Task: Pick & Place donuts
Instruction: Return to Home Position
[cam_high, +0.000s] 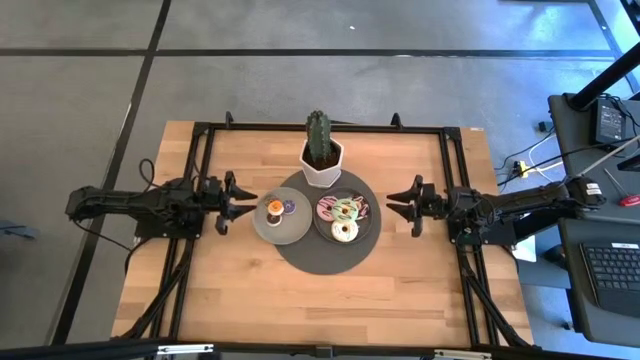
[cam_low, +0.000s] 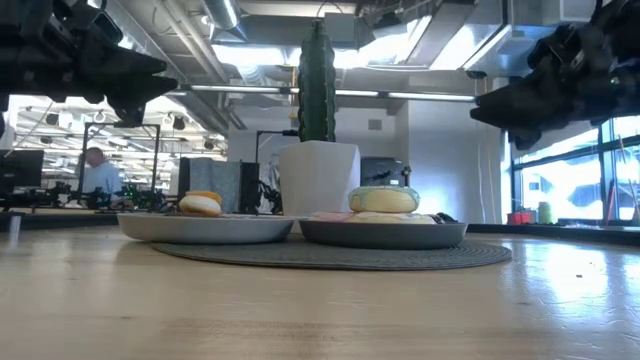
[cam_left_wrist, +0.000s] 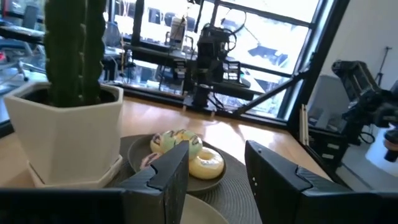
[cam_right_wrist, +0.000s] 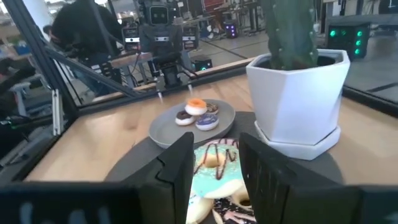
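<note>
Two grey plates sit on a dark round mat (cam_high: 325, 250). The left plate (cam_high: 280, 228) carries tiny donuts: an orange one (cam_high: 274, 207), a purple one (cam_high: 289, 206) and a dark one (cam_right_wrist: 184, 116). The right plate (cam_high: 322, 228) carries larger donuts, a green one (cam_high: 345, 209), a pink one (cam_high: 327, 210), a chocolate one (cam_high: 362, 208) and a cream one (cam_high: 344, 232). My left gripper (cam_high: 243, 200) hovers open above the table, left of the left plate. My right gripper (cam_high: 393, 206) hovers open, right of the right plate. Neither touches anything.
A cactus in a white hexagonal pot (cam_high: 321, 160) stands on the mat's far part, just behind both plates. A black frame (cam_high: 200, 180) runs around the wooden table. Bare wood lies in front of the mat (cam_high: 320, 300). A person (cam_low: 97, 175) sits far off in the room.
</note>
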